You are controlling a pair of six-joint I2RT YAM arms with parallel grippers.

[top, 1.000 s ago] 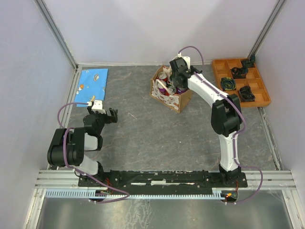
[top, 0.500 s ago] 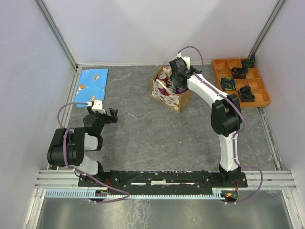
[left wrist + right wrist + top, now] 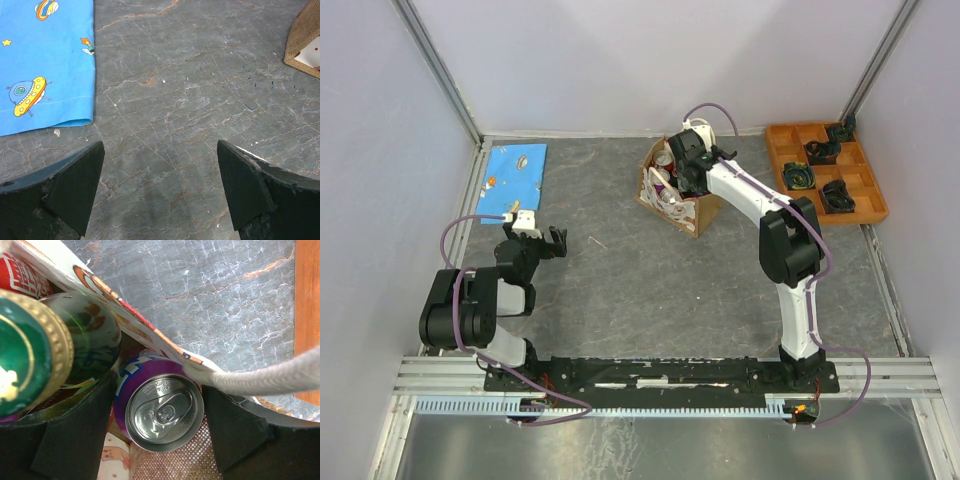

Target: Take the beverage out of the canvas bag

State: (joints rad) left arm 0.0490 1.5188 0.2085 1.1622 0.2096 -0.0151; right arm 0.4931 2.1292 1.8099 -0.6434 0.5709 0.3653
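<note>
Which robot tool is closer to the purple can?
Right. The right tool straddles the purple can inside the canvas bag. The left tool is far away, near the blue cloth.

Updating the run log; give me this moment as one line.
right gripper: open, astride purple can inside bag | left gripper: open, empty | purple can: not yet lifted

light: bright, even — soft shadows | glare: can (image 3: 164, 412) lid | blur: bottle cap (image 3: 25, 347) close-up
</note>
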